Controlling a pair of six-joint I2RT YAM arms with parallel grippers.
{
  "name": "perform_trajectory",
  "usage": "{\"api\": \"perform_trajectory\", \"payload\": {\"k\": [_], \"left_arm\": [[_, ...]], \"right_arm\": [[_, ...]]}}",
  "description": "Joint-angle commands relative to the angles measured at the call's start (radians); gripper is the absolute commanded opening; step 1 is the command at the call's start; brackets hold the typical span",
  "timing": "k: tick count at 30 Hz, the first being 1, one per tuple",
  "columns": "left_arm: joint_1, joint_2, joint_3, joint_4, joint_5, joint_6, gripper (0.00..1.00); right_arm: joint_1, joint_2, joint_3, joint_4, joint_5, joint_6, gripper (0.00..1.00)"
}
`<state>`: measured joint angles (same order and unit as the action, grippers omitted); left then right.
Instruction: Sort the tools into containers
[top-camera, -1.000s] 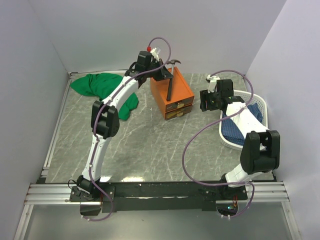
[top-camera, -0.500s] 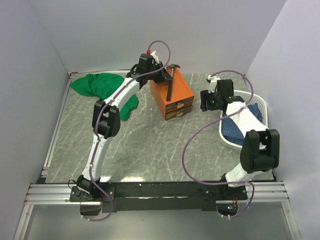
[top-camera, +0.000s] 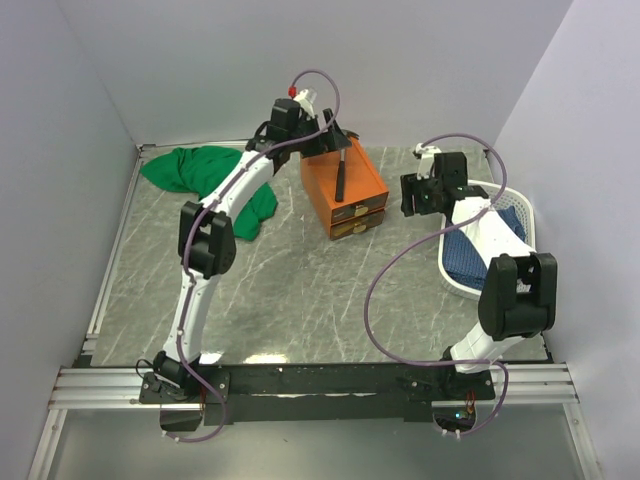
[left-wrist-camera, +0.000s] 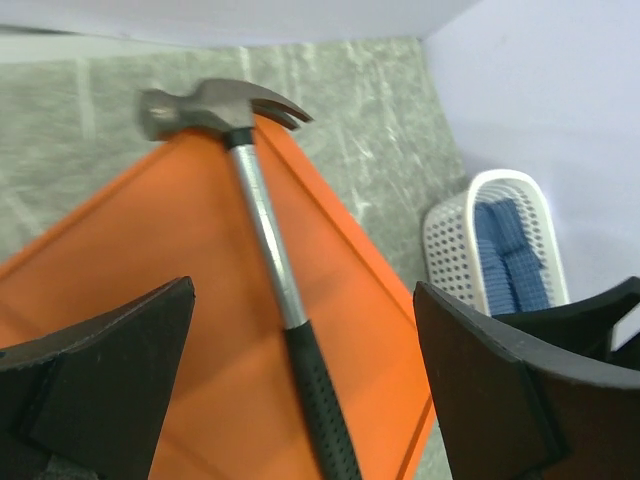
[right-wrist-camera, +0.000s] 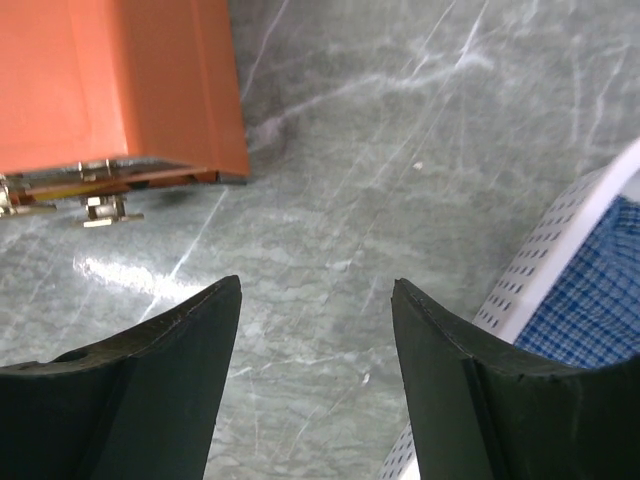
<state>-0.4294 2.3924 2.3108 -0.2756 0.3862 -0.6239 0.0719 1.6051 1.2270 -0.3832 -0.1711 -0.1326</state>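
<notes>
hammer (left-wrist-camera: 268, 250) lying on orange box (left-wrist-camera: 150, 260), head toward 12 o'clock, left gripper (left-wrist-camera: 302, 290) hovering above it wide open, empty, right gripper (right-wrist-camera: 316, 285) hanging open, empty, 3 o'clock of box

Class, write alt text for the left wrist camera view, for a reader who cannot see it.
A black-handled hammer lies on the orange box, steel head at its far corner, framed by the open left claw. At right, a white basket holding blue cloth stands on the grey table.

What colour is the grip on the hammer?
Black and textured, on the hammer below a bare silver shaft; clearest in the left wrist view.
</notes>
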Motion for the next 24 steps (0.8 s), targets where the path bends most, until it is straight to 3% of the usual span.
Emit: {"api": "perform_trajectory", "payload": {"k": [1, 3, 4, 13, 17, 24], "left_arm": [[0.018, -0.173, -0.020, -0.043, -0.084, 0.079, 0.97], [0.023, -0.238, -0.037, -0.074, -0.146, 0.122, 0.97], [0.026, -0.280, -0.060, -0.088, -0.171, 0.141, 0.97], [0.112, -0.490, -0.319, -0.094, -0.560, 0.383, 0.97], [0.167, -0.576, -0.461, -0.070, -0.604, 0.469, 0.96], [0.277, -0.714, -0.675, -0.093, -0.529, 0.474, 0.96]], "right_arm": [[-0.020, -0.050, 0.061, 0.017, 0.044, 0.004, 0.71], [-0.021, -0.077, 0.058, 0.041, 0.080, 0.016, 0.74], [-0.023, -0.088, 0.055, 0.053, 0.125, 0.036, 1.00], [-0.020, -0.163, 0.057, 0.083, 0.340, 0.246, 1.00], [-0.018, -0.221, 0.046, 0.072, 0.334, 0.272, 1.00], [-0.012, -0.290, 0.014, 0.078, 0.320, 0.272, 1.00]]}}
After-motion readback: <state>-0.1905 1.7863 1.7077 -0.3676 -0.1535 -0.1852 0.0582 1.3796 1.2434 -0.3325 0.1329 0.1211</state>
